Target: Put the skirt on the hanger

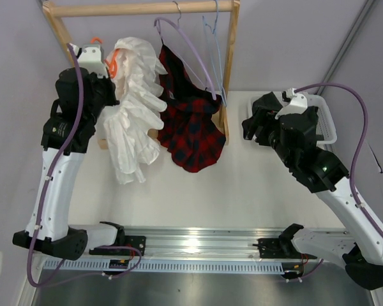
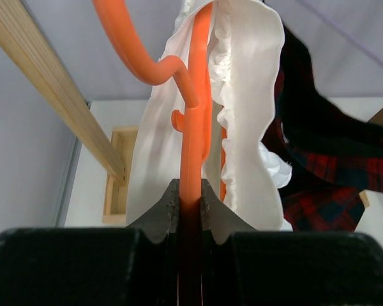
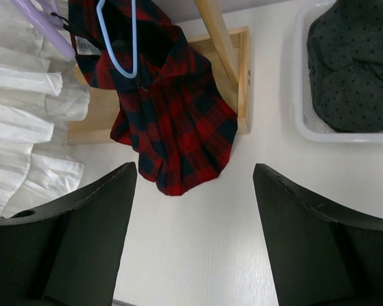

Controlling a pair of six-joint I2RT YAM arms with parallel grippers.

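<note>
Two grippers showed: the left gripper (image 2: 190, 194) was closed on the hanger (image 2: 195, 127), which carried the skirt (image 1: 137, 108) at the left end of the rack (image 1: 140, 8); the right gripper (image 3: 195, 175) stood open, right of the rack.

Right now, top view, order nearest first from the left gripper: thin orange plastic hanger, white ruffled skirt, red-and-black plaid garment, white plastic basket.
1. orange hanger, in the left gripper
2. white skirt, beside it
3. plaid garment, centre
4. white basket, far right

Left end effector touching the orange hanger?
Touching. The left wrist view shows the left end effector pinching the orange hanger between both fingers, no gap.
</note>
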